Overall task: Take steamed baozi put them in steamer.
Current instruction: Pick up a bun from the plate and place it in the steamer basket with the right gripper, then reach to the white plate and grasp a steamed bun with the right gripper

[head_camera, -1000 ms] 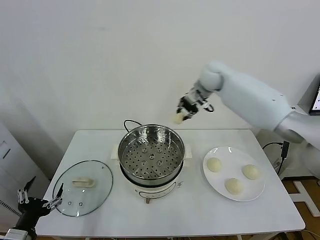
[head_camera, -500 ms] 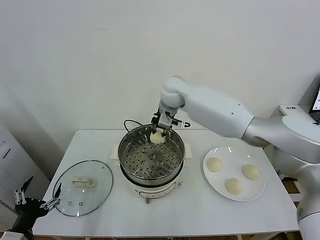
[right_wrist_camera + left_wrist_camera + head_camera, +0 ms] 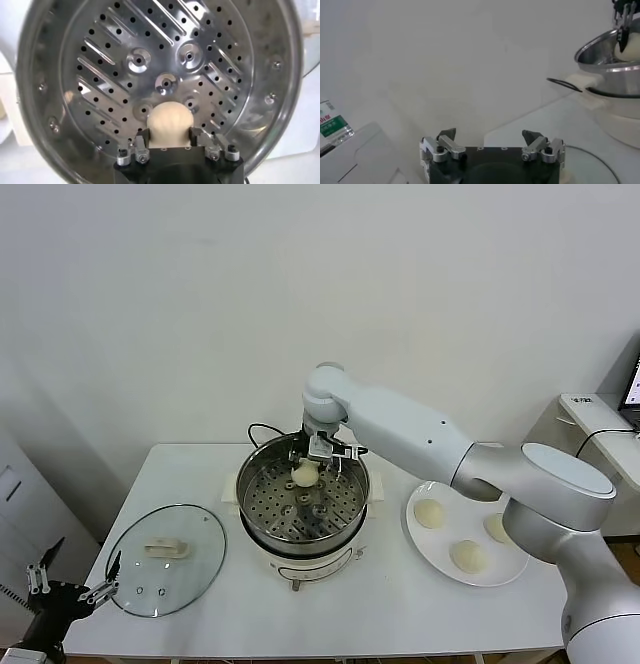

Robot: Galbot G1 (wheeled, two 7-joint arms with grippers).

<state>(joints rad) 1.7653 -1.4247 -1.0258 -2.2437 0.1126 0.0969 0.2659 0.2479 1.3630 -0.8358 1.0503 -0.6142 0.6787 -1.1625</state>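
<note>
My right gripper [image 3: 305,468] is opening to let go of a cream-white baozi [image 3: 303,474] inside the steel steamer [image 3: 262,466], just above the perforated bottom at the far side. The right wrist view shows the baozi [image 3: 170,122] between the fingers [image 3: 141,137], over the steamer's perforated bottom [image 3: 115,55]. Three more baozi [image 3: 428,513] [image 3: 500,527] [image 3: 467,555] lie on the white plate [image 3: 515,574] at the right. My left gripper [image 3: 68,584] is open and empty, well above table height off the table's front-left corner.
A round glass lid [image 3: 200,569] with a white handle lies flat on the table left of the steamer. The steamer stands on a white cooker base [image 3: 300,569] with a black cord [image 3: 258,428] behind it.
My right gripper has carried the baozi from above and behind the steamer leftward and down into the basket. The left arm has barely moved.
</note>
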